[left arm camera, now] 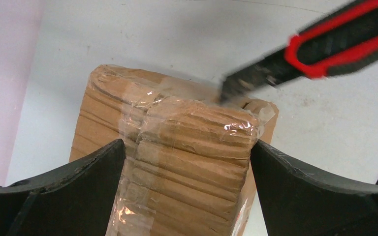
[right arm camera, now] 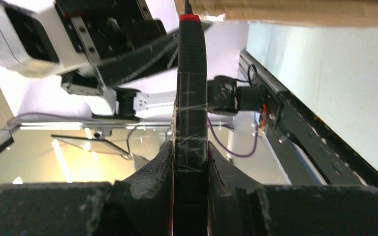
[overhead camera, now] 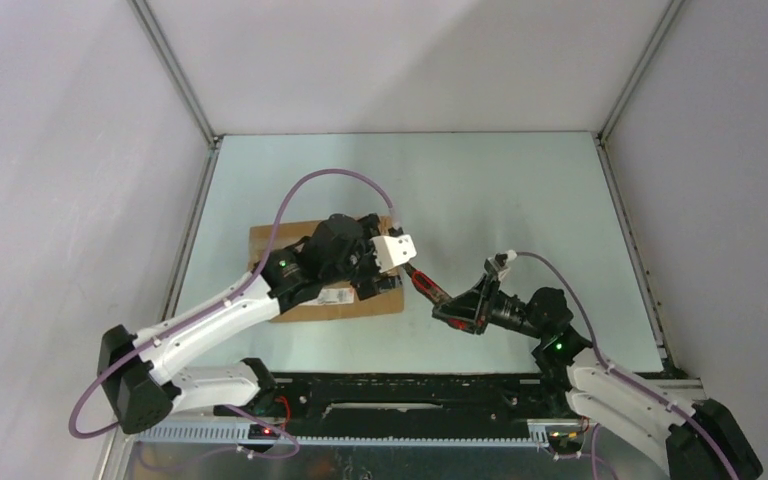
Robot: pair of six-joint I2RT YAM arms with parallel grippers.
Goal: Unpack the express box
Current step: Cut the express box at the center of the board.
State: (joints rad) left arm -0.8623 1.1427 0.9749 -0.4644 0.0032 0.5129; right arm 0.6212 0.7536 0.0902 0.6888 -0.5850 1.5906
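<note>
Enclosure: white walls with metal corner framing around a pale table (overhead camera: 480, 200).

Item under inspection: the express box (overhead camera: 275, 240), brown corrugated cardboard, lies flat in the left half of the table. Its long axis runs left to right, and its right end reaches roughly the table's middle. It sits apart from the left edge and about midway between the far and near edges. Clear tape (left arm camera: 142, 113) runs along the top seam and wraps over the end. A white label (overhead camera: 335, 296) shows on the side facing the near edge. The flaps are closed.

Left gripper (overhead camera: 375, 268): positioned over the box's right end with jaws spread wide. Its fingers (left arm camera: 78, 182) straddle just the taped top edge there, one on each side of it. Whether they press on the cardboard cannot be determined.

Right gripper (overhead camera: 460, 308): clamped tight on the handle of a black-and-red utility knife (overhead camera: 428, 287), just right of the box. The right wrist view confirms both fingers (right arm camera: 162, 167) against the handle. The knife points left toward the carton. In the left wrist view its blade tip meets the taped top edge of that same right end, between the left gripper's fingers.
</note>
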